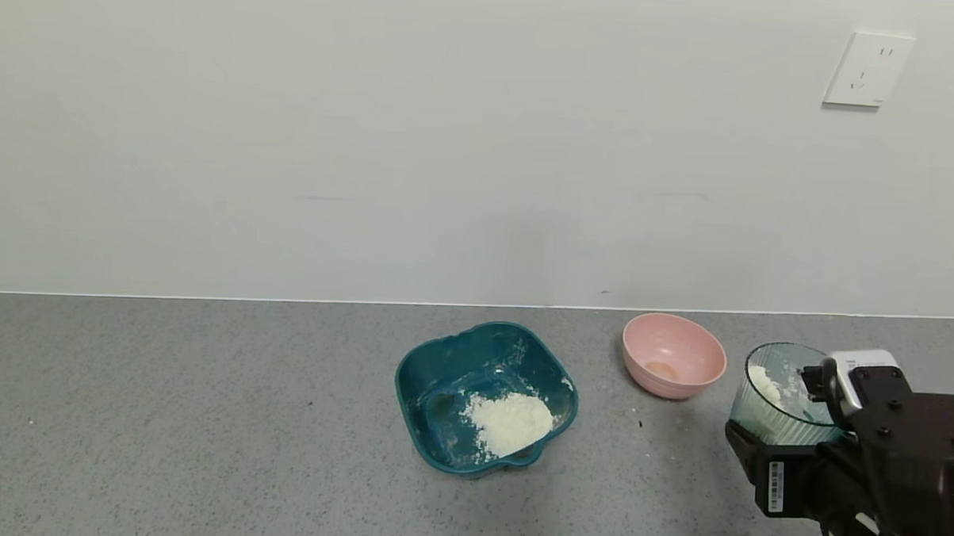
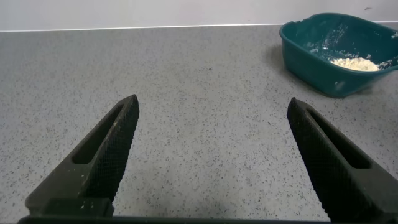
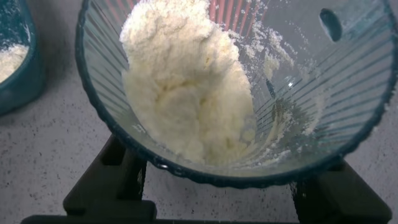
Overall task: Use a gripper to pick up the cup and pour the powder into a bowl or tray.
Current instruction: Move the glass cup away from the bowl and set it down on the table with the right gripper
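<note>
On the grey bench [image 1: 201, 449], the right gripper [image 1: 788, 457] holds the cup [image 1: 782, 398] tilted at the right edge, jaws clamped on it, beside the pink bowl [image 1: 672, 356]. Powder [image 3: 186, 81] clumps inside; more lies in the teal tray [image 1: 441, 378]. The left gripper [image 2: 211, 162] hovers low, jaws wide apart.

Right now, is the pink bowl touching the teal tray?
Apart. The head view shows bare grey counter between the pink bowl and the teal tray.
</note>
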You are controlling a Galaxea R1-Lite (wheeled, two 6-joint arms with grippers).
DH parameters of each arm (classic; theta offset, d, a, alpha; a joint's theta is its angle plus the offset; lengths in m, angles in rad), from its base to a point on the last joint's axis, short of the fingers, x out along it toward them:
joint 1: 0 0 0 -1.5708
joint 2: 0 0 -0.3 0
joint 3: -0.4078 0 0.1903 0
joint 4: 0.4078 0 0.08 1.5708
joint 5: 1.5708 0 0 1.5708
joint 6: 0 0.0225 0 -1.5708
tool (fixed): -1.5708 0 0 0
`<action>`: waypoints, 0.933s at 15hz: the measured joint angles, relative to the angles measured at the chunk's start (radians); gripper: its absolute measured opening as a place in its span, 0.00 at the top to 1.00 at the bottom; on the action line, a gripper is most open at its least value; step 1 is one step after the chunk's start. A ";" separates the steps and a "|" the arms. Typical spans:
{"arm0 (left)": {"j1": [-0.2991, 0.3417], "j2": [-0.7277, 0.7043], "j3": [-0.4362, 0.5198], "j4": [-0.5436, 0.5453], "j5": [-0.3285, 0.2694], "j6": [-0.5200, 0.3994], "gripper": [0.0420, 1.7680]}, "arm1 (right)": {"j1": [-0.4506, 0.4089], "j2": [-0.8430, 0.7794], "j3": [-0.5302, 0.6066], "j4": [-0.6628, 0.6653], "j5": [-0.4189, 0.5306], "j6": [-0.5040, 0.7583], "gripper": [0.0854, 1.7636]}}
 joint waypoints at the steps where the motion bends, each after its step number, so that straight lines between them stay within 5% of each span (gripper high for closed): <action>1: 0.000 0.000 0.000 0.000 0.000 0.000 0.03 | -0.001 0.010 0.011 -0.002 0.000 0.017 0.28; 14: 0.000 0.000 0.000 0.000 0.000 0.000 0.03 | -0.005 0.186 0.060 -0.007 0.074 0.134 0.28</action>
